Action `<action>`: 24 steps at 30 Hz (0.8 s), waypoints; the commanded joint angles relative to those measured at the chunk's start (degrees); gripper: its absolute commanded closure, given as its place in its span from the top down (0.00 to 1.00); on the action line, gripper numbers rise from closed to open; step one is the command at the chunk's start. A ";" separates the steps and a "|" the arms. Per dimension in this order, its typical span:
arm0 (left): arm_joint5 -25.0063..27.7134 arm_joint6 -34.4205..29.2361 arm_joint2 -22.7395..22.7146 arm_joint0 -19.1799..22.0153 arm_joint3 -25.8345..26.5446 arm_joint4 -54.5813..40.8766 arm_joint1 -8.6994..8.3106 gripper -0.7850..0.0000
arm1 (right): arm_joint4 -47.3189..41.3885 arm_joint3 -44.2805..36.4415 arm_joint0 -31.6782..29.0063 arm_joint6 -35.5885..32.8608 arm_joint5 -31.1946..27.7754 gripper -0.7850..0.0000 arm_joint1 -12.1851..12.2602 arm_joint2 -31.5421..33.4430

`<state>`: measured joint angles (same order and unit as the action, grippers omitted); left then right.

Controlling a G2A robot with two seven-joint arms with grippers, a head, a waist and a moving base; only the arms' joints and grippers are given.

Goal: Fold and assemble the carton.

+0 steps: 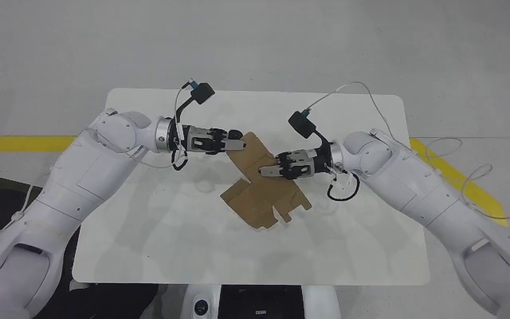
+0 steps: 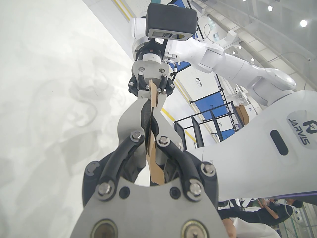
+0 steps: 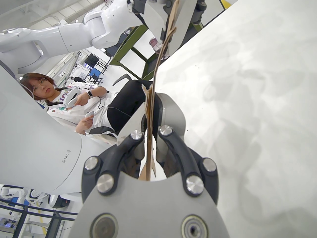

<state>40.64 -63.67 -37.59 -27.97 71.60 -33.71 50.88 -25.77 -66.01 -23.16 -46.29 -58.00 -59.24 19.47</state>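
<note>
Holding the flat, unfolded carton [image 1: 263,195] over the middle of the table [image 1: 143,239], your left gripper [image 1: 237,146] is clamped tight on its far panel. Your right gripper [image 1: 268,171] is pinched closed on that panel's opposite edge.

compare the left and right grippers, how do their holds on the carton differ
The left gripper pinches the carton at its edge farthest from the robot; the right gripper pinches farther in, near the carton's middle. The left gripper points in from the robot's left, the right gripper from its right, so they face each other. Both are shut on the same brown cardboard.
</note>
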 commanded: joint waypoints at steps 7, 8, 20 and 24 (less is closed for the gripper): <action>1.26 1.27 0.69 1.16 -1.58 -4.75 -0.63 1.00 | -1.25 1.10 -0.42 0.00 0.00 0.00 0.01 0.85; 1.59 1.59 0.43 1.24 -2.10 -5.73 -0.68 1.00 | -1.57 1.57 -0.50 0.00 0.00 0.00 -0.01 1.20; 8.46 8.49 -2.74 -0.19 -7.68 -7.23 -0.75 1.00 | -3.58 8.88 -1.79 4.54 0.00 0.00 -2.24 10.35; 10.87 10.90 -2.82 -1.46 -8.03 -5.57 -0.40 1.00 | 0.63 10.52 -1.76 9.29 0.00 0.00 -3.44 12.06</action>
<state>51.03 -53.29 -40.44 -29.00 63.49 -39.41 50.37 -26.30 -55.98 -24.93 -38.32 -58.00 -62.38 31.22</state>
